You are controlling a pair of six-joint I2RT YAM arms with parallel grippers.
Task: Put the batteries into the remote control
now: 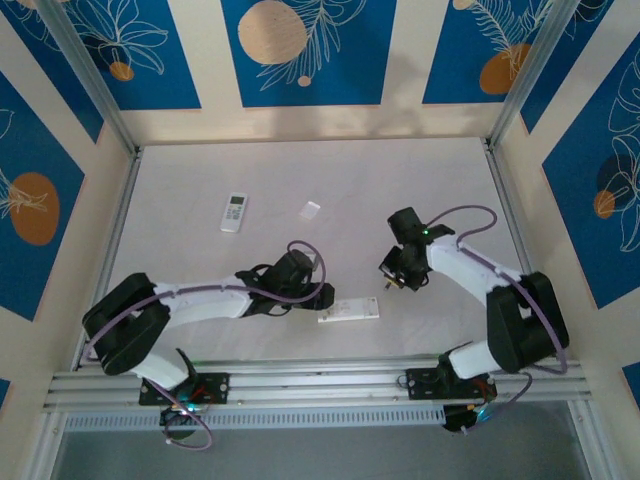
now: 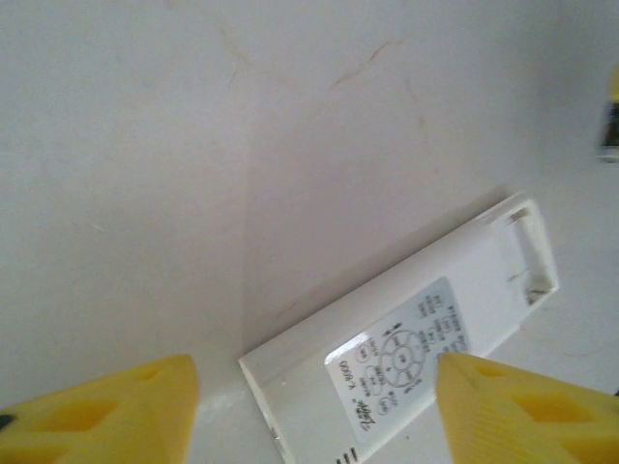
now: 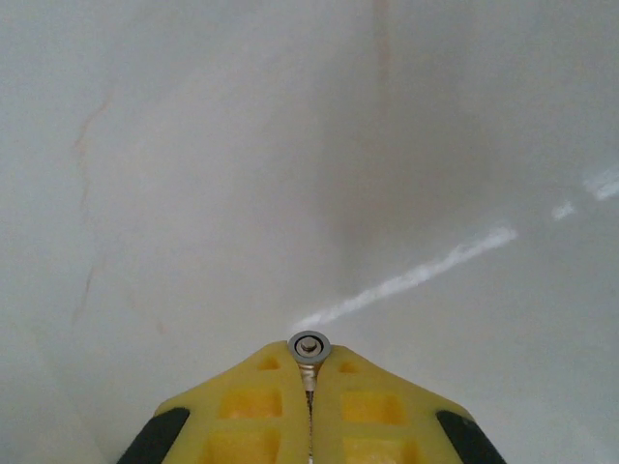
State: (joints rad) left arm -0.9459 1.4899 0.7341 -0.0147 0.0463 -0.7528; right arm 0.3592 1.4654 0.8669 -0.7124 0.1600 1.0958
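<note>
Remote (image 2: 406, 338) label-side up on table (image 2: 193, 145).
Battery bay (image 2: 527, 246) uncovered at far end; gripper (image 2: 314, 401) fingers spread either side.

Two arms: left arm (image 1: 200, 298), right arm (image 1: 470, 268), each clad in white shells with black joint housings. Purple cables (image 1: 468, 208) are run along the links. A green indicator light (image 1: 425, 235) is carried at the right wrist. The left hand (image 2: 316, 362) and right hand (image 3: 309, 372) are fitted with yellow moulded fingers (image 2: 106, 411), pocketed, on black mounts (image 3: 160, 435).
</note>
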